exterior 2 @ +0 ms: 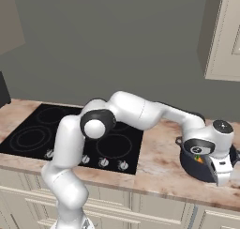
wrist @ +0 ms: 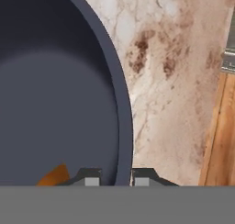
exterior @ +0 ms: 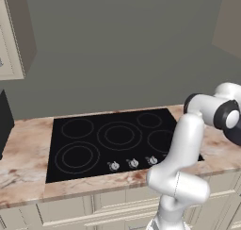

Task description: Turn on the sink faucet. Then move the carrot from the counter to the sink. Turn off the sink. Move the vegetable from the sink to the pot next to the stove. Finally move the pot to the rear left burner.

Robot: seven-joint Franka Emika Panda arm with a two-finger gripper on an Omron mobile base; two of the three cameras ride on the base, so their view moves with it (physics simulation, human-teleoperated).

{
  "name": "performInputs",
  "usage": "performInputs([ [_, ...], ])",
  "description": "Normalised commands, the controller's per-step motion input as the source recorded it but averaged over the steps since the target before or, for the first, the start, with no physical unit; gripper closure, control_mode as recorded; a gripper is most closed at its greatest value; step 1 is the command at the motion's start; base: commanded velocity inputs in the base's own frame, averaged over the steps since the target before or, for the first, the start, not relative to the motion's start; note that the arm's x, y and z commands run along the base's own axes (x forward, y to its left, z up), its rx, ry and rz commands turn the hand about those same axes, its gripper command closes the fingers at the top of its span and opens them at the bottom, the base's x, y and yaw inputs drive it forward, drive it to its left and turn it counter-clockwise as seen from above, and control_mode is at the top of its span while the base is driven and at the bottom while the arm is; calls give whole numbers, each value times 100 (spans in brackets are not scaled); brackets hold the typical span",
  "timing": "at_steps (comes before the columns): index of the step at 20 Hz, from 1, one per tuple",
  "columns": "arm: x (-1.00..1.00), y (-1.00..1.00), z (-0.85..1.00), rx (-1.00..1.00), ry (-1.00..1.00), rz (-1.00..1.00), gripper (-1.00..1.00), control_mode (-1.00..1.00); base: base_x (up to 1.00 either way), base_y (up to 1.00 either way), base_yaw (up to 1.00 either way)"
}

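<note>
- The gripper [wrist: 115, 179] straddled the pot [wrist: 55, 103] rim, one finger inside and one outside; jaws looked clamped on it.
- The carrot [wrist: 53, 176] lay inside the pot, beside the inner finger.
- Lifting slowly and level should keep the rim from slipping toward the stove [exterior 2: 70, 134].

Just beside the inner finger, the carrot [wrist: 53, 176] shows as a cropped orange tip, and the pot [exterior 2: 199, 168] sits half hidden behind the hand.
</note>
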Motion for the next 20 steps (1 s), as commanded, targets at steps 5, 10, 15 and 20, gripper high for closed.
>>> performInputs([
  [5, -45, 56, 7, 0, -13, 12, 100, -100, 0, 0, 0],
  [10, -12, 93, 20, 0, -21, 19, 100, -100, 0, 0, 0],
  [15, 0, 91, 50, -2, -23, 16, 100, -100, 0, 0, 0],
  [20, 4, 82, 60, -3, -16, 15, 100, -100, 0, 0, 0],
])
